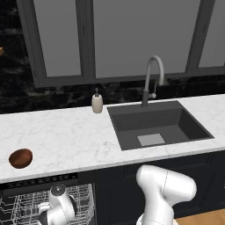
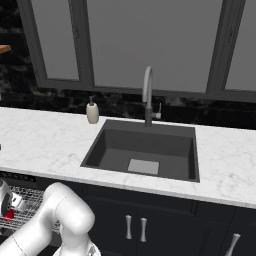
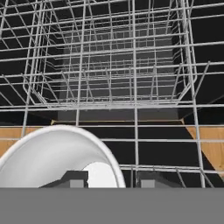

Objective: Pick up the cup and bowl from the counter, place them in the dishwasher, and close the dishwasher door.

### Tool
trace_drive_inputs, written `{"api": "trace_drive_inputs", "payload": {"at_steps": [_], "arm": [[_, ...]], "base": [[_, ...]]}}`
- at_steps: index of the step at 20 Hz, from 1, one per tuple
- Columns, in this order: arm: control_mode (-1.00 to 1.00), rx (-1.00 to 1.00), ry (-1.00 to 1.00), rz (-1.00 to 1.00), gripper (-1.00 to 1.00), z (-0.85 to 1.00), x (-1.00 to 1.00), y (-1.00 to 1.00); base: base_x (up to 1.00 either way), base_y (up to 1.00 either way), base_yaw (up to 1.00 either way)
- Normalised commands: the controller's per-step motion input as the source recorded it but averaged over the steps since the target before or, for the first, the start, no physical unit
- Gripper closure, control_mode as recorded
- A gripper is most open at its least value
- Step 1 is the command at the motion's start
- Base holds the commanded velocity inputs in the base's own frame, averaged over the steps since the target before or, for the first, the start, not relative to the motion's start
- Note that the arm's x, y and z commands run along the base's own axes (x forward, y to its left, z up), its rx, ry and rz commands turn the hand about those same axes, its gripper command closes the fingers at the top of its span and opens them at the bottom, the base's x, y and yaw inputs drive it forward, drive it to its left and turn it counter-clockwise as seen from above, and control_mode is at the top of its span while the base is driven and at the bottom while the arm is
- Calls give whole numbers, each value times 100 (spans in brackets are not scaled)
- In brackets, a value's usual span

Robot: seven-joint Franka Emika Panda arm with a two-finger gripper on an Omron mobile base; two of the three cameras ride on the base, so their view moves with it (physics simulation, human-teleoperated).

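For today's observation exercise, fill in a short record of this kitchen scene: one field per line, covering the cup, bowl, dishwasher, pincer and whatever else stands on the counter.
cup: red, white inside, resting in the dishwasher's wire rack
bowl: brown, on the counter left of the sink, near its front edge
dishwasher: open, rack showing
pincer: low over the rack, its tips astride the cup's rim
sink: dark, inset, grey faucet behind it
soap dispenser: beige, beside the sink's back left corner
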Motion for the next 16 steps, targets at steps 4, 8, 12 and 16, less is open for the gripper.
{"api": "trace_drive_inputs", "payload": {"at_steps": [4, 8, 12, 16], "arm": [[-100, 0, 0, 0, -100, 0, -6, 0], [-100, 3, -5, 0, -100, 16, -21, 0], [-100, 10, -13, 0, -100, 52, -21, 0], [-100, 7, -9, 0, -100, 52, -34, 0]], "base": [[0, 0, 0], [0, 0, 0], [0, 0, 0], [0, 0, 0]]}}
